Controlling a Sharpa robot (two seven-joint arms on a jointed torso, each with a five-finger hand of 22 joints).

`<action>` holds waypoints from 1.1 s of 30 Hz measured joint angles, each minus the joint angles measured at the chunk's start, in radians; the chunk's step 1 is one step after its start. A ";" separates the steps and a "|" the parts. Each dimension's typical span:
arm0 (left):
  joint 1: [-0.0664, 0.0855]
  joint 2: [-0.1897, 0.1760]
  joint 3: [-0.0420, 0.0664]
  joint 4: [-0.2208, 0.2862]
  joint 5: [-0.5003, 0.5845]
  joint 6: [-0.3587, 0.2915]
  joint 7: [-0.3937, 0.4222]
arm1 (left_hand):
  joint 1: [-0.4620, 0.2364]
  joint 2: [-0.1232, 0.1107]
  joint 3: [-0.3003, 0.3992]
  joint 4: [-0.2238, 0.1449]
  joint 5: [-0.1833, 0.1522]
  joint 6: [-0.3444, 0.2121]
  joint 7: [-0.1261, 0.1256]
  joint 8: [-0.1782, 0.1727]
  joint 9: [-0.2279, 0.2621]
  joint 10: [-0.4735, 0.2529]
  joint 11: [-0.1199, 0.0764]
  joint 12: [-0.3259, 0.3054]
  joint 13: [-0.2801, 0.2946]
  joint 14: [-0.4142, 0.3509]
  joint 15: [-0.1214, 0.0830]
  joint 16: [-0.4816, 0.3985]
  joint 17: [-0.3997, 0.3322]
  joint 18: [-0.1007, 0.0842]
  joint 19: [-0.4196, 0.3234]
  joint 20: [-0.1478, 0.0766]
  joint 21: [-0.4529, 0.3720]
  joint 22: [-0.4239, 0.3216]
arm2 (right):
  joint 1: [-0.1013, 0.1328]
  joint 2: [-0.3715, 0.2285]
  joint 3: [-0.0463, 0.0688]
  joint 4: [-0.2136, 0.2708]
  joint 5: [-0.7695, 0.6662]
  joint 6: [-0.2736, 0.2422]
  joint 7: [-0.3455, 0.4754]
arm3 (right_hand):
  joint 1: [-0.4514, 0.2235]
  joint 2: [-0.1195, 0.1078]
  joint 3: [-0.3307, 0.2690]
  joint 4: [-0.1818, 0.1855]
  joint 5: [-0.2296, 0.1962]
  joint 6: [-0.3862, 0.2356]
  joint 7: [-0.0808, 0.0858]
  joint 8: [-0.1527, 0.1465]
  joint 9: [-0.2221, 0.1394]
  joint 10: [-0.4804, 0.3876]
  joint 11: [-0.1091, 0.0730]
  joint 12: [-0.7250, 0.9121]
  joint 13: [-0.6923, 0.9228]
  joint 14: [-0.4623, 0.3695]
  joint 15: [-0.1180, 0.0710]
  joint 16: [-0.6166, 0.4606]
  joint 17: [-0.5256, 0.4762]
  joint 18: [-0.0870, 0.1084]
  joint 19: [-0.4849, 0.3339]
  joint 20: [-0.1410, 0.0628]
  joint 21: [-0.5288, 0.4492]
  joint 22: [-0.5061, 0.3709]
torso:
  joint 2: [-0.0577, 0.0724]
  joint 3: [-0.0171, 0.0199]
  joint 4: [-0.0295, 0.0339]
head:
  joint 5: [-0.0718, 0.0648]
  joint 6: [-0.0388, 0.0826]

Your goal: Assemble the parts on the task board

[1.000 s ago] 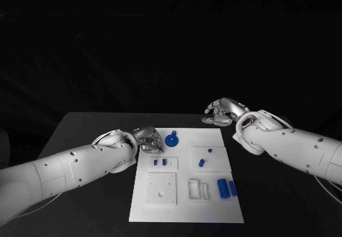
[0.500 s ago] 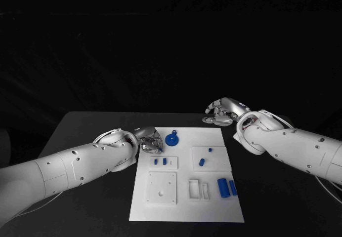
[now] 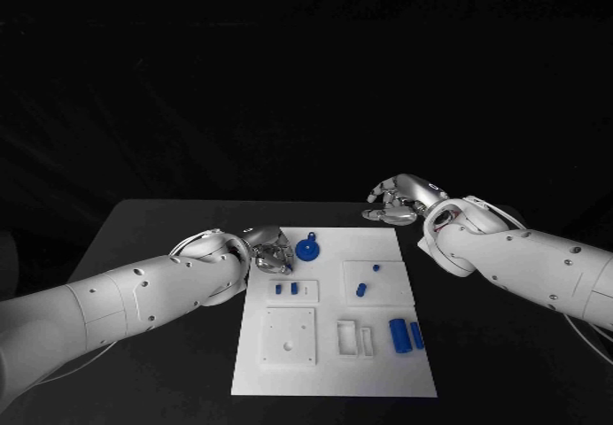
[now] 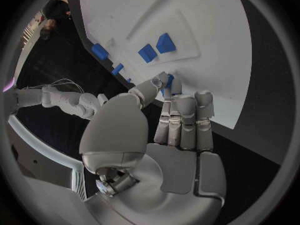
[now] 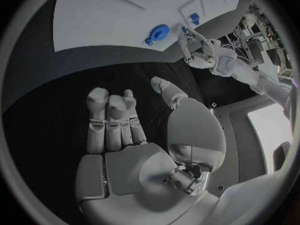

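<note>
Left hand (image 3: 267, 249) at the task board's (image 3: 332, 372) far left corner, fingers bunched over its edge; whether it pinches a part, cannot tell. Just right of it, round blue part (image 3: 308, 251) on the board. Mid-board: two small blue pieces (image 3: 288, 289) in a raised block, one oblong blue piece (image 3: 361, 289) beside. Two blue bars (image 3: 407, 336) at the board's right edge. Right hand (image 3: 398, 200) past the far right corner, over black table (image 3: 153, 230), fingers loosely apart, holding nothing.

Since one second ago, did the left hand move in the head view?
No. The left hand has stayed still by the round blue part on the task board, which stayed put.
</note>
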 measured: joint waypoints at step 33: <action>0.007 0.007 -0.027 0.015 -0.114 -0.021 -0.004 | 0.002 0.005 0.001 -0.007 0.000 0.006 -0.005 0.002 -0.003 0.013 -0.002 -0.003 0.002 0.007 0.000 0.000 0.000 0.000 0.005 -0.003 0.000 0.000 | -0.002 0.001 0.000 -0.001 0.000 0.001 0.000 | 0.000 0.000 0.000 0.000 0.000 -0.004 0.002 0.000 0.000 0.000 0.000 0.000 -0.002 0.002 -0.002 -0.004 0.001 0.000 0.000 -0.004 0.000 0.000 | 0.000 -0.0005 0.0011 | 0.000 -0.008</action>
